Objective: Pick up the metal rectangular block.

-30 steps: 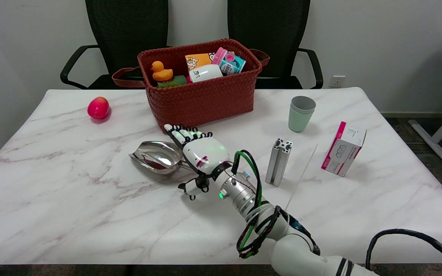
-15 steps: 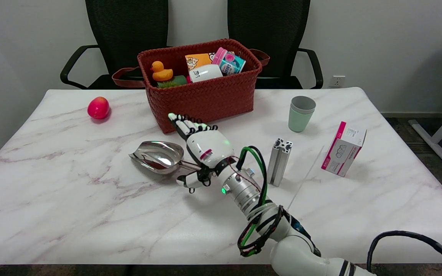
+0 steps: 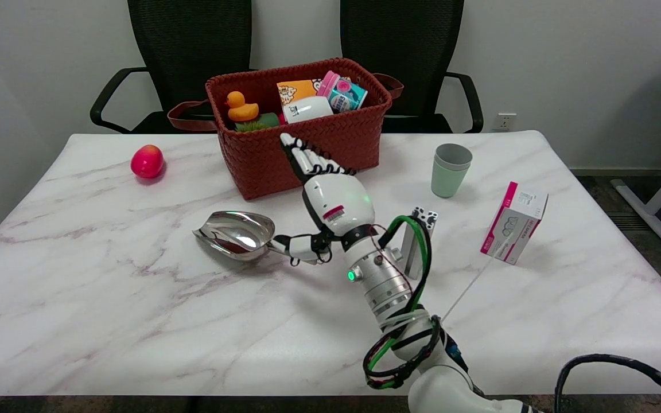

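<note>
**Desk inventory: metal block ungrasped, robot hand raised beside it**

- Robot hand (image 3: pixel 333 203): right arm, reaching in from the lower right. Fingers (image 3: pixel 306 160) stretched out straight and close together, pointing toward the far side; thumb (image 3: pixel 302 248) stuck out to the left. It holds nothing. The back of the hand faces the camera.
- Metal rectangular block (image 3: pixel 415 244): a silver extruded bar standing on the desk (image 3: pixel 107 287) just right of the wrist, its slotted end face pointing up. It is partly hidden by the green and black wrist cables (image 3: pixel 416 252). Not touched by the hand (as far as the view shows).
- Metal scoop (image 3: pixel 236 234): shiny bowl to the left of the hand, handle pointing right; the thumb sits at the handle's end, contact unclear.
- Woven red-brown basket (image 3: pixel 267 152): at the far middle, behind the fingertips in the picture. Contents: yellow rubber duck (image 3: pixel 241 106), white mug (image 3: pixel 307 108), orange packet (image 3: pixel 296 89), teal and pink container (image 3: pixel 342 92).
- Red apple (image 3: pixel 147 161): far left, well apart from all else.
- Stacked pale green cups (image 3: pixel 450 170): upright, beyond the block.
- White and pink carton (image 3: pixel 513 222): standing tilted at the right.
- Two black office chairs (image 3: pixel 193 57): behind the desk.
</note>
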You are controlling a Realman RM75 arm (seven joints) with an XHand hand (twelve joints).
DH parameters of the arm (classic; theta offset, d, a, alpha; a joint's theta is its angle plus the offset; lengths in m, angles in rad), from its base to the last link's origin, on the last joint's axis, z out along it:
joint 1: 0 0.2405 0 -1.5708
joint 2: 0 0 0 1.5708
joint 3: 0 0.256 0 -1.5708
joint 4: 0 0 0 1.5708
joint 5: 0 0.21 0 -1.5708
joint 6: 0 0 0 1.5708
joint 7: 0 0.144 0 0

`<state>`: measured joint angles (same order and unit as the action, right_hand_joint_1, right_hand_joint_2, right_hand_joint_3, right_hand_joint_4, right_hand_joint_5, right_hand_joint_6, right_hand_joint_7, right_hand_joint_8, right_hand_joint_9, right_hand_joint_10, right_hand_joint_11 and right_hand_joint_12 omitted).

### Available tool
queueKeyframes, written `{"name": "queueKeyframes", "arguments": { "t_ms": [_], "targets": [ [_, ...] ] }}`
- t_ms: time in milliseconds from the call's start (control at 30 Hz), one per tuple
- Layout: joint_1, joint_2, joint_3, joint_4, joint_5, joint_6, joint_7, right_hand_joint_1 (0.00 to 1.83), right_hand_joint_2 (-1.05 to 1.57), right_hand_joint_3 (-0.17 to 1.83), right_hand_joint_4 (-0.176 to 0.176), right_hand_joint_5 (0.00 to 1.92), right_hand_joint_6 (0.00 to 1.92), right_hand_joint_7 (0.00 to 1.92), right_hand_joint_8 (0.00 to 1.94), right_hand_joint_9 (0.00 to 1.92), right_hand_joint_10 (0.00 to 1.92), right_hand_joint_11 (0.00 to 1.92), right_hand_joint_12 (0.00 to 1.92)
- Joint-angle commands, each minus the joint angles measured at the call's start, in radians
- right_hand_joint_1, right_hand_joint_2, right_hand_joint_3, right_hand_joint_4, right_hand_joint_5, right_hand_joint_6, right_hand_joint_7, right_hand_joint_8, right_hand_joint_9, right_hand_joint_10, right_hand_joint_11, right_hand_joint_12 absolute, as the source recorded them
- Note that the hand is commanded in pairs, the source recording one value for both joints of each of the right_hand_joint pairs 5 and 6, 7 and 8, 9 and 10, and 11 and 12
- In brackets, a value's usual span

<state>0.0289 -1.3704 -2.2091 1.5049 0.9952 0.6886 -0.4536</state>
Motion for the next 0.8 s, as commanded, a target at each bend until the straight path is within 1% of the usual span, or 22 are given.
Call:
{"name": "queueKeyframes", "arguments": {
  "t_ms": [33, 300, 800],
  "targets": [
    [-0.028, 0.006, -0.07, 0.089, 0.021, 0.225, 0.015, 1.18, 0.59, 0.39, 0.0, 0.06, 0.06, 0.14, 0.14, 0.27, 0.27, 0.36, 0.36],
    [-0.043, 0.007, -0.077, 0.104, 0.021, 0.344, 0.114, 1.18, 0.63, 0.38, 0.0, 0.07, 0.07, 0.15, 0.15, 0.26, 0.26, 0.37, 0.37],
    [-0.056, 0.061, -0.114, 0.153, 0.021, 0.594, 0.121, 1.17, 0.67, 0.32, 0.0, 0.08, 0.08, 0.17, 0.17, 0.26, 0.26, 0.37, 0.37]
  ]
}}
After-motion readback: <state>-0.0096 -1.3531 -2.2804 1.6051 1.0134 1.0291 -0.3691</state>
